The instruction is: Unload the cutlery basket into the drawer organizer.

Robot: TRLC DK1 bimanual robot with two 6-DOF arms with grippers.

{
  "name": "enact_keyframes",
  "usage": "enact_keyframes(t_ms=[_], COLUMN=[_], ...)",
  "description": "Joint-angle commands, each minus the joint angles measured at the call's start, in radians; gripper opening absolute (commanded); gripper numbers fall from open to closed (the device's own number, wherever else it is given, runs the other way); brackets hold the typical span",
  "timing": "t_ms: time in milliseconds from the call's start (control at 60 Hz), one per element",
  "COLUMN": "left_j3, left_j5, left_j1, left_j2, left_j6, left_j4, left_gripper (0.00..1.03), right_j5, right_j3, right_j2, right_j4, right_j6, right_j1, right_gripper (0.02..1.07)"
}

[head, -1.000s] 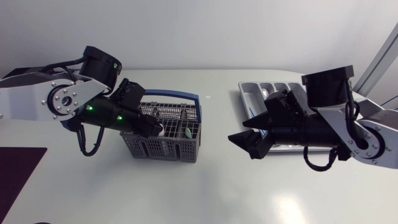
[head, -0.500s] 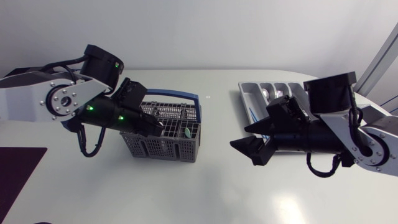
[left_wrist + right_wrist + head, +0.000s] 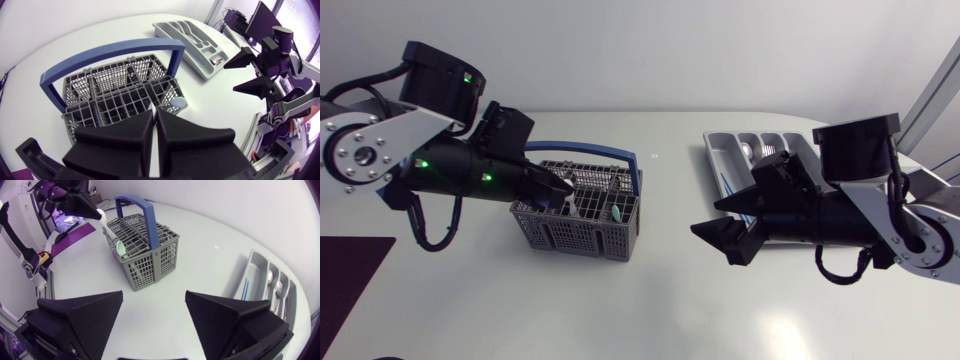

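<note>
The grey cutlery basket point(image 3: 582, 228) point(image 3: 112, 95) point(image 3: 146, 256) with a blue handle point(image 3: 612, 154) stands left of the table's middle. My left gripper point(image 3: 564, 191) point(image 3: 154, 114) point(image 3: 94, 211) hangs just above its left side, shut on a white spoon point(image 3: 178, 102) point(image 3: 102, 215) whose bowl sticks out past the fingertips. A green spoon point(image 3: 618, 211) point(image 3: 120, 248) stands in the basket. The grey drawer organizer point(image 3: 718, 150) point(image 3: 176, 31) point(image 3: 254, 262) lies at the back right. My right gripper point(image 3: 718, 245) point(image 3: 154, 300) point(image 3: 230, 77) is open and empty, between basket and organizer.
The organizer holds a blue utensil point(image 3: 244, 287) and metal cutlery point(image 3: 274, 282) in its compartments. A dark purple mat point(image 3: 348, 272) point(image 3: 75, 232) lies at the table's left edge. Bare table stretches in front of the basket.
My left gripper closed on the white spoon inside the basket, then rose with it. The right arm barely moved, still open.
</note>
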Motion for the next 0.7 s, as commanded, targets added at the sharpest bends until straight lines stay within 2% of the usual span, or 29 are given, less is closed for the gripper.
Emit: enact_keyframes(t_ms=[0, 283, 467, 683], left_j3=[0.027, 0.047, 0.058, 0.106], left_j5=[-0.006, -0.006, 0.007, 0.173], left_j1=[0.012, 0.000, -0.040, -0.044], left_j2=[-0.058, -0.184, -0.226, -0.204], left_j6=[-0.021, -0.020, -0.017, 0.022], left_j4=[-0.025, -0.070, -0.082, -0.117], left_gripper=[0.04, 0.04, 0.04, 0.04], right_j5=[0.004, 0.001, -0.026, -0.055], right_j3=[-0.025, -0.028, -0.031, -0.002], right_j2=[-0.021, -0.086, -0.161, -0.225], right_j4=[-0.015, -0.044, -0.063, -0.124], right_j6=[-0.002, -0.034, -0.056, -0.137], right_j1=[0.002, 0.012, 0.055, 0.130], right_gripper=[0.92, 0.92, 0.92, 0.92])
